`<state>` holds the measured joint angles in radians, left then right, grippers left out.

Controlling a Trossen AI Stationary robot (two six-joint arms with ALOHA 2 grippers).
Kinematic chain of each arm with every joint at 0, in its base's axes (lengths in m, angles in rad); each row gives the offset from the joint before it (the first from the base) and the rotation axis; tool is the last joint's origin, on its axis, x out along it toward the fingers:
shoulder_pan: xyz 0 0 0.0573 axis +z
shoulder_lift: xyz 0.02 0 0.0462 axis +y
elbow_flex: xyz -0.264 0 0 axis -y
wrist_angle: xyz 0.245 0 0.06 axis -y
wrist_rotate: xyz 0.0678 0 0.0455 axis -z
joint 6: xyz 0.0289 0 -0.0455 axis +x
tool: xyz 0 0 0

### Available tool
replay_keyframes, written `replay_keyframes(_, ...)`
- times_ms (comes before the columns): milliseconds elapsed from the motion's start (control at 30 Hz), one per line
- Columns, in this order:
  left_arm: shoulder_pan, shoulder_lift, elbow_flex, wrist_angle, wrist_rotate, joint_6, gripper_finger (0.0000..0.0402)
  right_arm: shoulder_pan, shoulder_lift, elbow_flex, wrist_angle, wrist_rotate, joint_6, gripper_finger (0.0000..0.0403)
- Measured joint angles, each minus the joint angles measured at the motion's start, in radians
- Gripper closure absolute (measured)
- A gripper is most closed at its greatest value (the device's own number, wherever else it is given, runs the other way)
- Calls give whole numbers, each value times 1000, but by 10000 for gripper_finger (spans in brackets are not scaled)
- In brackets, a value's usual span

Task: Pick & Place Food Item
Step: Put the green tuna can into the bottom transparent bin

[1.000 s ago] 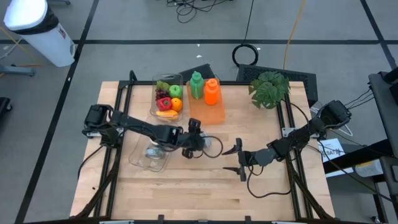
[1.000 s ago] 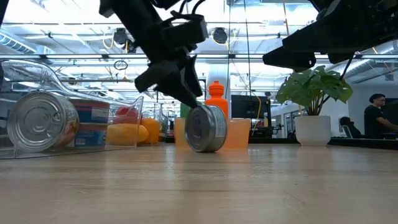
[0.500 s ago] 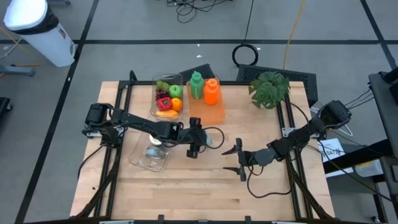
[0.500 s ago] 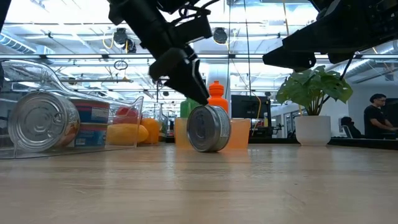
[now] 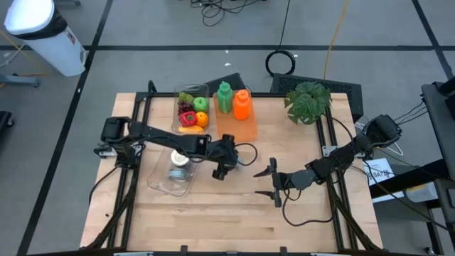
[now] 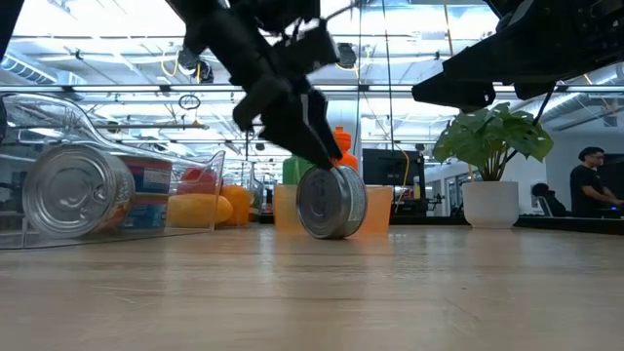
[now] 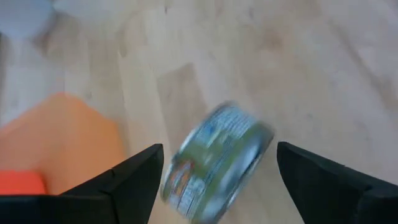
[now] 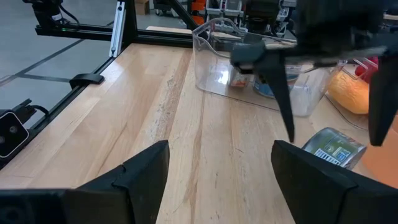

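Widening over the last second, the left gripper (image 5: pixel 229 161) had let its fingers spread well apart, and it had travelled from beside the clear bin (image 5: pixel 158 181) toward the table's middle. The tuna can (image 6: pixel 331 202) lay on its side on the wooden table (image 5: pixel 213 220), just in front of the orange tray (image 5: pixel 237 129); in the left wrist view it showed between the two dark fingers (image 7: pixel 134 180) with bare wood on either side, so nothing was gripped. Whether a fingertip brushed the can's rim was hard to tell from the low view, where the gripper hung close above it. The can had shifted slightly along the table in that time, which suggested a release or a nudge rather than a lift. A second can (image 6: pixel 73 192) sat inside the clear bin, so this one probably remained to be picked up. The right gripper (image 5: pixel 273 182) waited nearby, well apart from the can, fingers wide and empty.
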<state>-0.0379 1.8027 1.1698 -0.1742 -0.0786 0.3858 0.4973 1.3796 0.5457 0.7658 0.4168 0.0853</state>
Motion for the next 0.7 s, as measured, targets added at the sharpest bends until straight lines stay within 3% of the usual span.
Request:
replay_keyframes(467,56,67,-1,45,97,-48,98,0,0,0,0,0,0,138)
replay_keyframes(567,56,79,0,33,97,-103,123,0,0,0,0,0,0,138)
replay_keyframes(700,48,94,1,47,76,-116,192,0,0,0,0,0,0,138)
